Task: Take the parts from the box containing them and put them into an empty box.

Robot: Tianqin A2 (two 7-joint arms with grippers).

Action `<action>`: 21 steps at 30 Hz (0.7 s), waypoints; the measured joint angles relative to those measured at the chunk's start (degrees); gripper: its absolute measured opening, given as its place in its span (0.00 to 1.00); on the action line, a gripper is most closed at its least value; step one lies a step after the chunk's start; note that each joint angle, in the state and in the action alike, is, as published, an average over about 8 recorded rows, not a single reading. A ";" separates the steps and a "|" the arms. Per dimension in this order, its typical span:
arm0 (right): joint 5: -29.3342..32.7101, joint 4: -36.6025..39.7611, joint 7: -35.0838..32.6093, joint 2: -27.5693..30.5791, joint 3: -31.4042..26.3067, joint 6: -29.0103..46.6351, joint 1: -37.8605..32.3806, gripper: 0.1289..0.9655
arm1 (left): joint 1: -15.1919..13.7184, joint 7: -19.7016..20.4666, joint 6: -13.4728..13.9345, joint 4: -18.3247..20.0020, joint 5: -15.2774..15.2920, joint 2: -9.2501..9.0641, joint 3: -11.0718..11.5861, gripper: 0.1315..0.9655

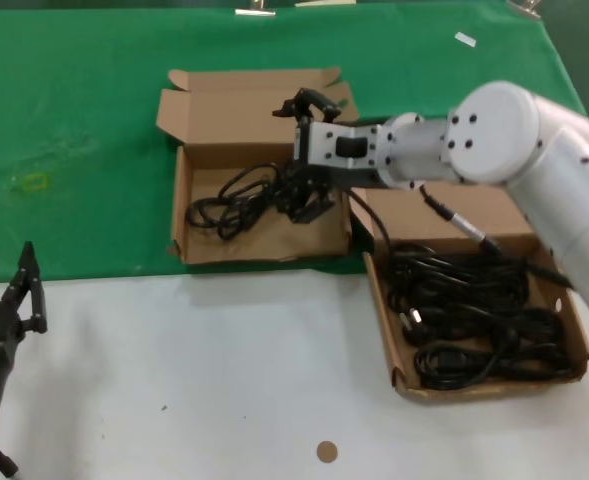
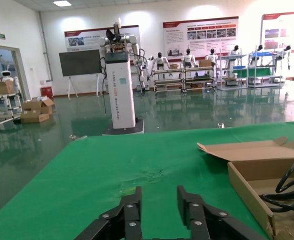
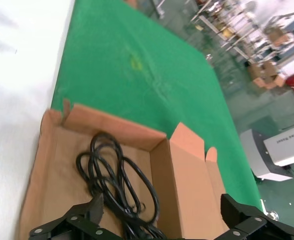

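Observation:
Two shallow brown cardboard boxes stand open in the head view. The box on the right (image 1: 484,215) holds several black cable bundles (image 1: 464,300). The box on the left (image 1: 181,200) holds one black cable bundle (image 1: 234,200). I cannot see the lid holes. My right gripper (image 1: 296,155) hangs over the left box's right end, open wide and empty. In the right wrist view the gripper (image 3: 160,205) is above the cable (image 3: 112,175) and the box's lid (image 3: 186,170). My left gripper (image 1: 6,262) is parked at the near left, nearly closed and empty (image 2: 159,195).
The boxes sit at the edge of a green cloth (image 1: 74,120), with the white table (image 1: 224,380) in front. A small brown disc (image 1: 326,451) lies near the front edge. The left wrist view shows the left box's corner (image 2: 246,185).

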State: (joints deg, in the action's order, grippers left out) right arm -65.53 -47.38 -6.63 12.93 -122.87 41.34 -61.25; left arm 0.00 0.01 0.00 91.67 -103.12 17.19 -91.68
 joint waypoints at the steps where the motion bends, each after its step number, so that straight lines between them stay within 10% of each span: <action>1: -0.55 -0.64 0.10 0.06 0.45 -0.60 0.89 0.75 | 0.00 0.00 0.00 0.00 0.00 0.00 0.00 0.10; 21: -11.80 -13.89 2.08 1.34 9.79 -12.97 19.20 0.98 | 0.00 0.00 0.00 0.00 0.00 0.00 0.00 0.57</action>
State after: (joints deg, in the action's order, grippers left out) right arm -77.33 -61.27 -4.55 14.26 -113.08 28.38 -42.05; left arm 0.00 0.01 0.00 91.67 -103.12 17.19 -91.68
